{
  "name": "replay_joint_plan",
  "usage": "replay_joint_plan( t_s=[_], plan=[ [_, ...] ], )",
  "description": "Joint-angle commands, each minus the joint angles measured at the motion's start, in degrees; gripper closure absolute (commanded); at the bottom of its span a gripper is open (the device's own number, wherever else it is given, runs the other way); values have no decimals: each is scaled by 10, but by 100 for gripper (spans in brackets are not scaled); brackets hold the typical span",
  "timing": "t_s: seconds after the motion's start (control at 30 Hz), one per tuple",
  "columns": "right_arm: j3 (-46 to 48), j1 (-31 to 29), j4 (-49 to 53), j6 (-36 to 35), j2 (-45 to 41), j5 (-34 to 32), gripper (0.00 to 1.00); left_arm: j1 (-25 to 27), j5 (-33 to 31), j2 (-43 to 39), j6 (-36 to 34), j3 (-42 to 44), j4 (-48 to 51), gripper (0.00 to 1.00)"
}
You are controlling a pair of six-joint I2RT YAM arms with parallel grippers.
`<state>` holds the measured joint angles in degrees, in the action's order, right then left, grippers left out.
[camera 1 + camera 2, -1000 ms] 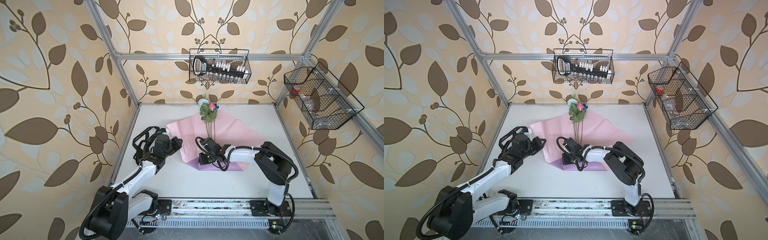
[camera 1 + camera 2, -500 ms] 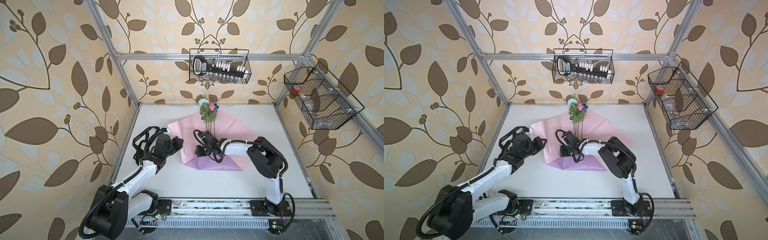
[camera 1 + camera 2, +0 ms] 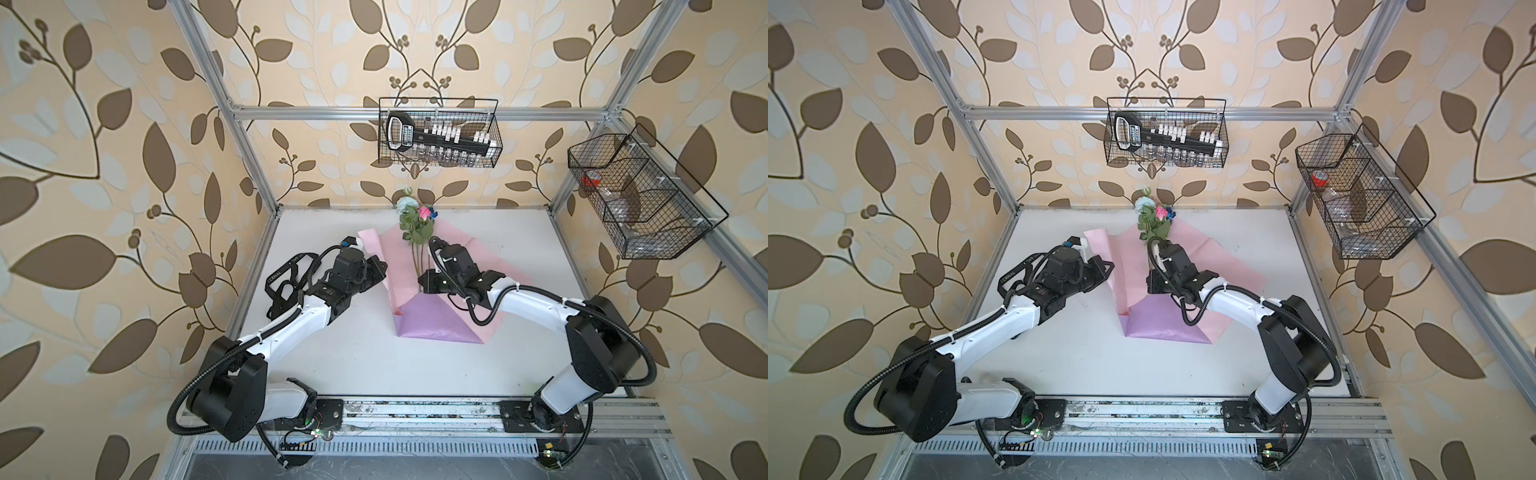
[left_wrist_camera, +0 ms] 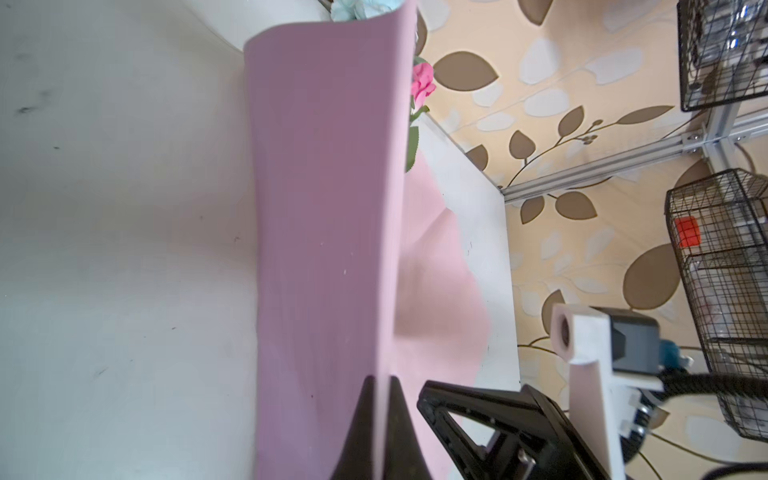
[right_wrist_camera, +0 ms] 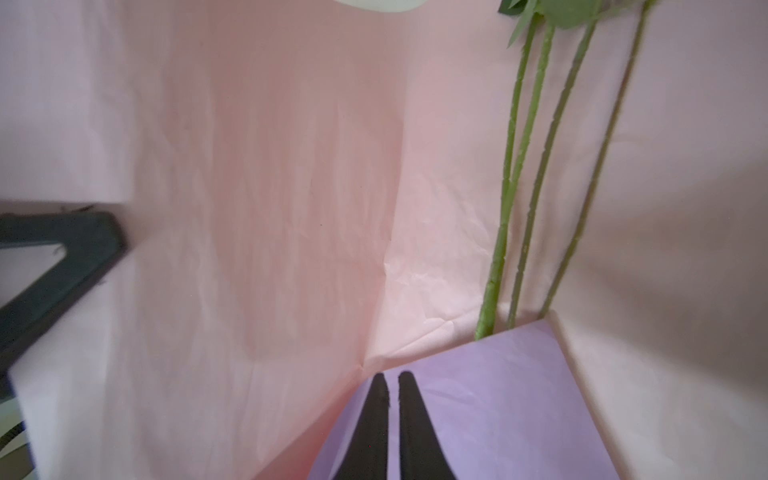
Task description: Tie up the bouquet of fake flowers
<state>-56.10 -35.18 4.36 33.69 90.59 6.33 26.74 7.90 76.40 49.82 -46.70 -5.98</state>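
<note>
L end effector clamped on edge of pink wrapping paper, flap held upright. R end effector tips barely apart, thin gap, nothing between, over lilac fold. On counter middle: bouquet, blooms twd back wall.

From the left wrist camera, the raised wrapping paper hides nearly all of the bouquet of fake flowers from you; its pale bloom is cut by the frame's edge. From the right wrist camera the stems vanish under the lilac fold, and you cannot tell whether the right gripper pinches anything in its thin gap. In a top view, upper right, the wire basket holds things too small to name.
</note>
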Motion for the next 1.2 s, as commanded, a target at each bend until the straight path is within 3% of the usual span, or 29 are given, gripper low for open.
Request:
replay_joint_plan(
  t_s=[0.0,0.53,0.8,0.9,1.1,1.17],
  plan=[
    [50,11,18,12,-29,-37,88,31,-11,33,-4,-47,15,96],
    [128,13,59,22,-163,-194,83,130,48,267,-35,-200,20,94],
    [134,13,65,22,-166,-206,79,140,113,324,-17,-224,-22,53],
    [136,13,65,21,-159,-204,75,140,117,307,-18,-213,-25,47],
    [135,13,67,19,-148,-207,69,140,96,229,-46,-177,-4,16],
    [133,13,71,19,-148,-212,67,140,83,199,-56,-163,10,13]
  ],
)
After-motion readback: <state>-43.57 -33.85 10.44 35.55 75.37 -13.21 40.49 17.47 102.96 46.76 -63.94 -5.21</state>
